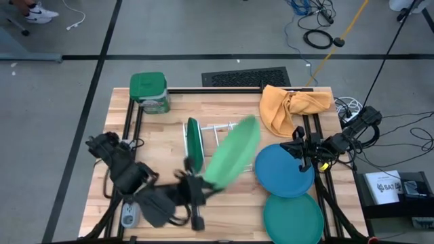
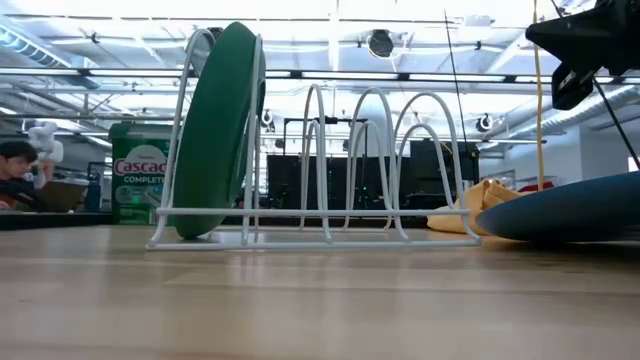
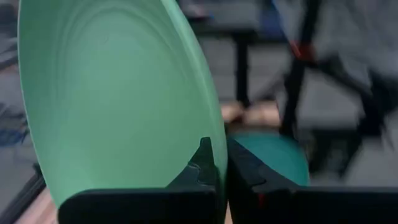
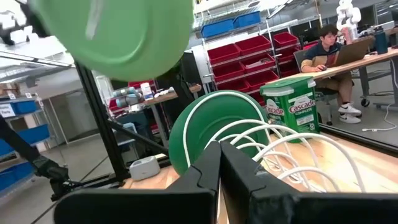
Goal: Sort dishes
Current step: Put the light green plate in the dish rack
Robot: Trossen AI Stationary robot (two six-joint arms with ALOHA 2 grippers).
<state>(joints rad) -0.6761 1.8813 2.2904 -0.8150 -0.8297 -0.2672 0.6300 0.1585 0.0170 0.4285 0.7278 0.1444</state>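
Above the middle of the table, the mint plate (image 1: 234, 161) hangs in the air, tilted, its long axis running from the near left up toward the far right over the wire rack (image 1: 215, 133). It is smooth, round plastic with faint concentric rings on its face. The left gripper (image 1: 197, 184) holds it by the near rim, fingers (image 3: 202, 163) pinching the edge from both sides.

The dark green plate (image 1: 194, 144) stands on edge in the leftmost slot of the rack, its rim pointing straight up. The rack is thin white wire bent into rounded arches, on a light wooden table (image 1: 163, 135).

To the right, the blue plate (image 1: 281, 169) lies flat, and the teal plate (image 1: 293, 218) lies flat nearer the table's front edge, its rim overlapped by the blue one. The right gripper (image 1: 301, 157) hovers over the blue plate's far right edge, its fingers (image 4: 208, 168) pressed together, holding nothing.

A crumpled orange cloth (image 1: 288, 107) lies at the far right, and a green-lidded tub (image 1: 149, 92) stands at the far left corner.
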